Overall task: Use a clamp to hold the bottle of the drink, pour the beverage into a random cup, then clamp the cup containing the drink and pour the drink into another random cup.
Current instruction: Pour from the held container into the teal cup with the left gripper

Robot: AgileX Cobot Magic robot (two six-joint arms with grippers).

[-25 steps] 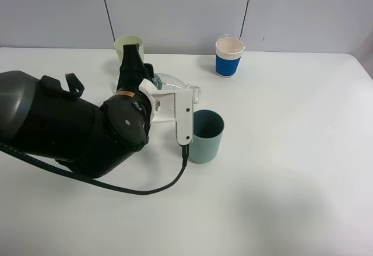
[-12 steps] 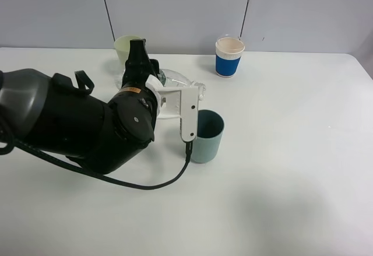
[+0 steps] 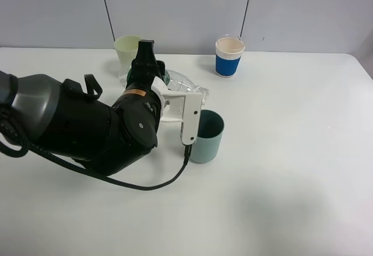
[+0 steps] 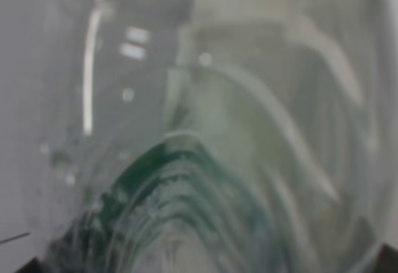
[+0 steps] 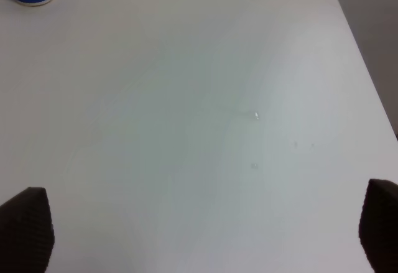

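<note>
Left gripper point(image 3: 150, 63) clamps the clear bottle point(image 3: 182, 84), tipped nearly flat with its neck above the teal cup point(image 3: 207, 134) mid-table point(image 3: 280, 151), a green cup point(image 3: 126, 47) and a blue cup point(image 3: 229, 58) standing along the far edge, while the right gripper point(image 5: 199, 235) hangs over bare table, jaws wide apart.

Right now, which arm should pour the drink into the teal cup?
Left. The left gripper holds the bottle, tipped toward the teal cup. The right gripper is open over bare table, holding nothing.
</note>
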